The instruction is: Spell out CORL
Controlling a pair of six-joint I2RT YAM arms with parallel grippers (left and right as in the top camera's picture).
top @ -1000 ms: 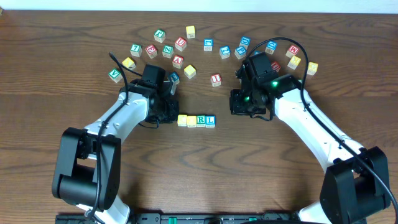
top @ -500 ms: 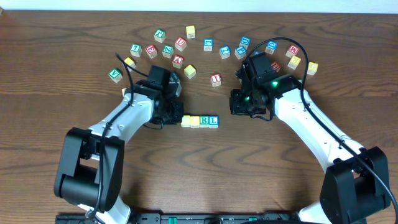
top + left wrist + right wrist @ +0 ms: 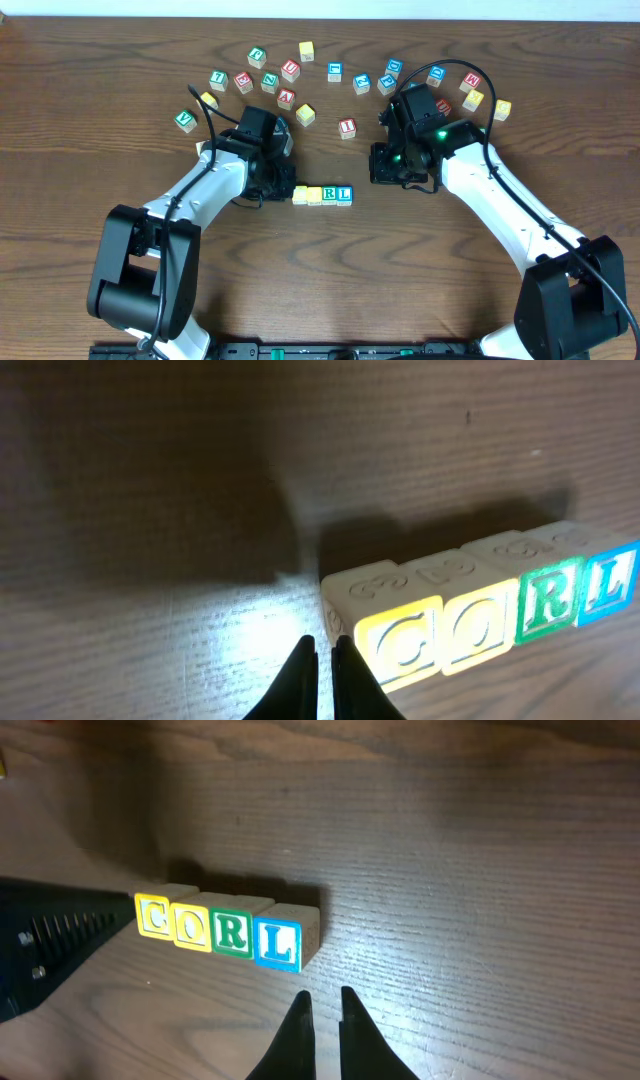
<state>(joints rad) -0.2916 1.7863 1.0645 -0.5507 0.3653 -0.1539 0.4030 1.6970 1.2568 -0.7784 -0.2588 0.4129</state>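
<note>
Four letter blocks stand touching in a row and read C O R L: yellow C (image 3: 300, 195) (image 3: 395, 643) (image 3: 154, 916), yellow O (image 3: 314, 195) (image 3: 480, 625) (image 3: 191, 924), green R (image 3: 329, 194) (image 3: 548, 598) (image 3: 232, 932), blue L (image 3: 344, 194) (image 3: 608, 582) (image 3: 278, 943). My left gripper (image 3: 283, 186) (image 3: 325, 645) is shut and empty, its tips against the C block's left end. My right gripper (image 3: 385, 176) (image 3: 323, 996) is shut and empty, a little to the right of the L block, apart from it.
Many loose letter blocks lie scattered across the far side of the table, such as a green V (image 3: 184, 121), a red I (image 3: 347, 127) and a yellow block (image 3: 305, 114). The left arm shows as a dark shape (image 3: 40, 945) in the right wrist view.
My left gripper slid right with its tips shut and pushed the block row a short way right, then stopped. The right arm has not moved.
</note>
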